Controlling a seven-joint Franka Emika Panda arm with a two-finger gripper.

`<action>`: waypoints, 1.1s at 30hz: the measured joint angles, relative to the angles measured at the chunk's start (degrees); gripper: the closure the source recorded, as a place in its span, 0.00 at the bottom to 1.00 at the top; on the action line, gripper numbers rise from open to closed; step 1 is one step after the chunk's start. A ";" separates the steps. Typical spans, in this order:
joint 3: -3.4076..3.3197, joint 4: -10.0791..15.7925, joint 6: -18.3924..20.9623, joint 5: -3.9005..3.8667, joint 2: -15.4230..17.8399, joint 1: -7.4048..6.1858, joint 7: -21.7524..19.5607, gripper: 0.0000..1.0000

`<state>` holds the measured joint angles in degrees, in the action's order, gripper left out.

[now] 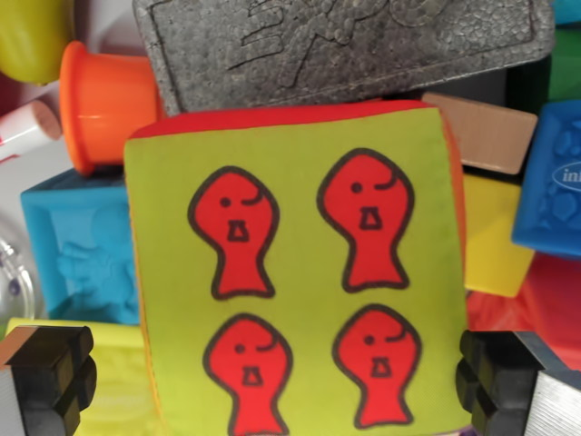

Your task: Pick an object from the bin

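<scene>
Four fish: you see four red fish outlined in black on the green face of a soft cube (pixel 295 282), which fills the middle of the wrist view.
Cube position: it lies on top of the pile in the bin, directly under your camera, with red and orange edges showing along its top and right sides.
Gripper (pixel 281 381): your two black fingers (pixel 50 372) stand spread wide, one at each lower corner, with the cube between them; you cannot tell whether either one touches it.
Above the cube: a grey foam block (pixel 354 45) lies across the top, and an orange cup (pixel 104 104) rests on its side at the upper left.
Left: a blue block (pixel 82 250) sits partly under the cube.
Right: a tan block (pixel 486 127), a yellow block (pixel 495 236) and another blue piece (pixel 554 182) crowd together.
</scene>
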<state>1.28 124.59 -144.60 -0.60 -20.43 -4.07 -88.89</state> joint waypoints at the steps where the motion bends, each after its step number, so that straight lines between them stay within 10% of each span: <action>1: -0.01 0.00 -0.40 0.00 -0.37 0.00 0.00 0.00; 12: -0.14 0.00 -2.60 0.00 -2.31 0.00 -0.03 0.00; 13: -0.15 0.00 -2.64 0.00 -2.36 0.00 -0.03 1.00; 33: -0.15 0.00 -2.78 0.00 -2.53 -0.03 -0.04 1.00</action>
<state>1.13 124.59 -147.38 -0.61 -22.96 -4.11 -88.93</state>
